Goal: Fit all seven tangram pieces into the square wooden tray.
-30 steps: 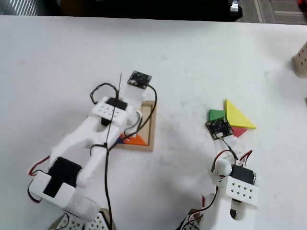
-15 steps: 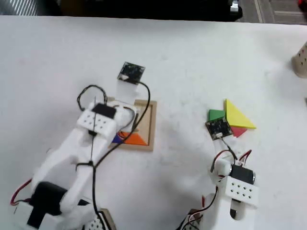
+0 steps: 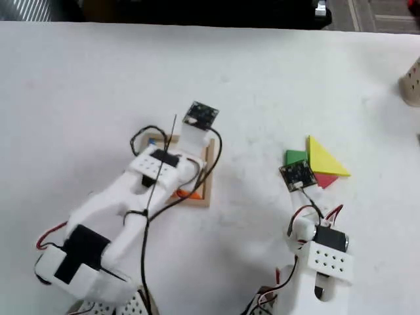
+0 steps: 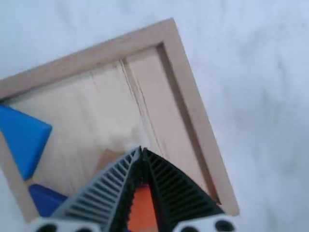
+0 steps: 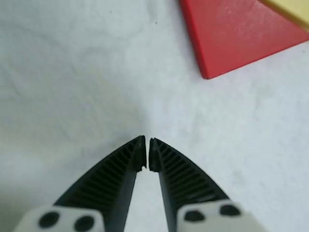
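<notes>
Over the tray, my left gripper hangs pinched shut above the orange piece; right gripper, closed too, sits near the red piece; next I'd open it and fetch that.

1. The white bench took up most of what I saw, its surface faintly mottled.
2. Beyond its far edge ran a dark strip, with grey floor at one corner.
3. A pale, hole-dotted object stood at the bench's right edge.
</notes>
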Controlling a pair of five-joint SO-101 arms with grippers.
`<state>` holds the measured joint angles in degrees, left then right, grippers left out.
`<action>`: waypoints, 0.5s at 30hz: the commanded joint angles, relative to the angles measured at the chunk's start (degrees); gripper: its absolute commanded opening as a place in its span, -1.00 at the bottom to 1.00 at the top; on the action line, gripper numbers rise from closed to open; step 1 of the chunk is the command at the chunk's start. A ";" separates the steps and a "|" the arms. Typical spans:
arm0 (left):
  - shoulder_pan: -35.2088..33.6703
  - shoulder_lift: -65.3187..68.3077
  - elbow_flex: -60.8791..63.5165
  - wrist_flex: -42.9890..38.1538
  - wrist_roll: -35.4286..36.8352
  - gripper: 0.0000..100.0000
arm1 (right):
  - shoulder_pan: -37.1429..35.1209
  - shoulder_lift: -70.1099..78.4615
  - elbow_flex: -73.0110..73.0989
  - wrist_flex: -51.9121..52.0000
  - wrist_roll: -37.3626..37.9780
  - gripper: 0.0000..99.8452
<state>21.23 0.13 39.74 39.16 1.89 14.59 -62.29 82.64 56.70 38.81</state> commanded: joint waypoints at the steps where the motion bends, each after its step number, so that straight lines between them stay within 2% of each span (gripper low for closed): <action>1: 0.92 -0.13 -3.87 4.48 -0.35 -0.96 | -0.48 -0.92 -0.18 -0.04 0.88 -0.96; 10: 0.92 -1.01 -4.13 7.30 -0.26 -0.96 | -0.57 -0.92 -0.18 -0.04 0.88 -0.96; 15: 0.57 -7.87 -3.52 7.82 -0.09 -0.96 | -0.66 -0.92 -0.18 -0.04 0.88 -0.96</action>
<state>21.32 -1.10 38.07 46.29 1.89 14.51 -62.29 82.64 56.70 38.81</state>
